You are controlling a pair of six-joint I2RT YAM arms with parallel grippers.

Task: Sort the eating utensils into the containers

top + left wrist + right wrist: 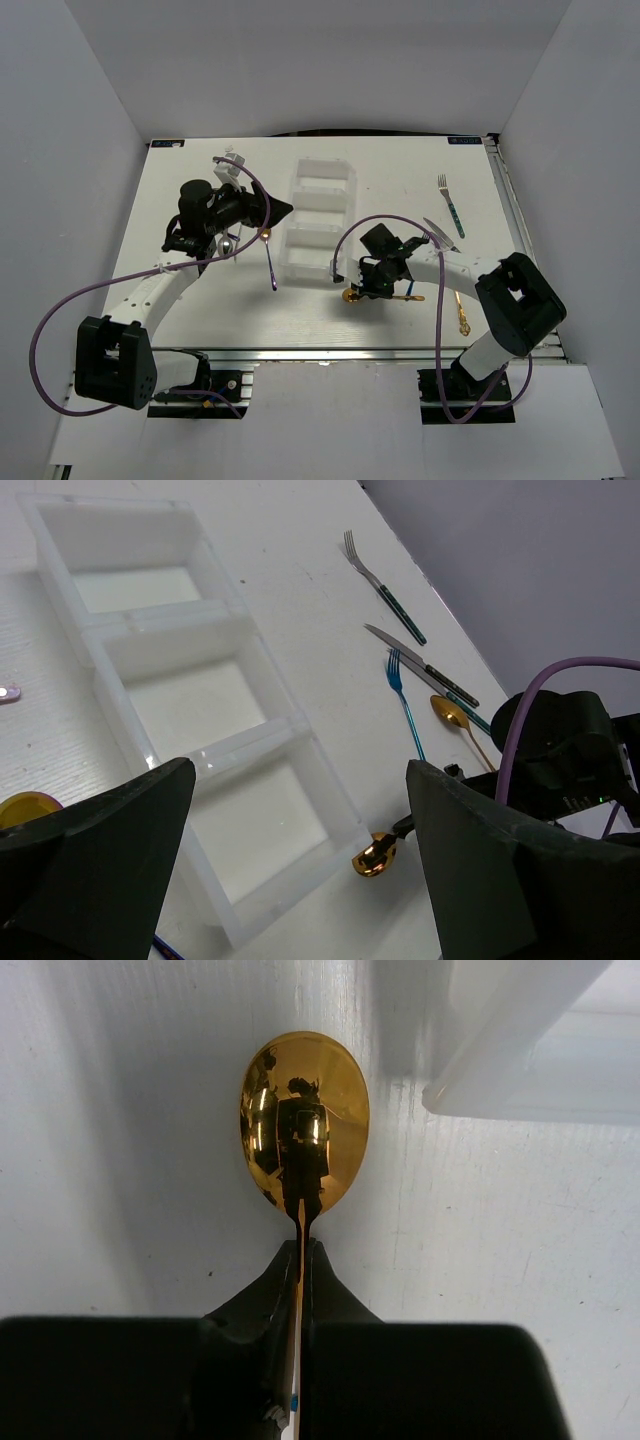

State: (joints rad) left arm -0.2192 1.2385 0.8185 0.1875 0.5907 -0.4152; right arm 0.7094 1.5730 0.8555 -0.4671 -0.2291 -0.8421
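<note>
Just off the near corner of the tray (520,1070), my right gripper (300,1255) pinches the gold spoon (305,1120) by its neck, bowl pointing ahead; the left gripper (278,210) hangs wide open, empty.

A white table (300,320) stands between three plain, pale grey walls: the left wall (60,150), the back wall (320,60) and the right wall (590,130). A metal rail (330,358) runs along its near edge. The light is soft and even, and the shadows are weak.
</note>
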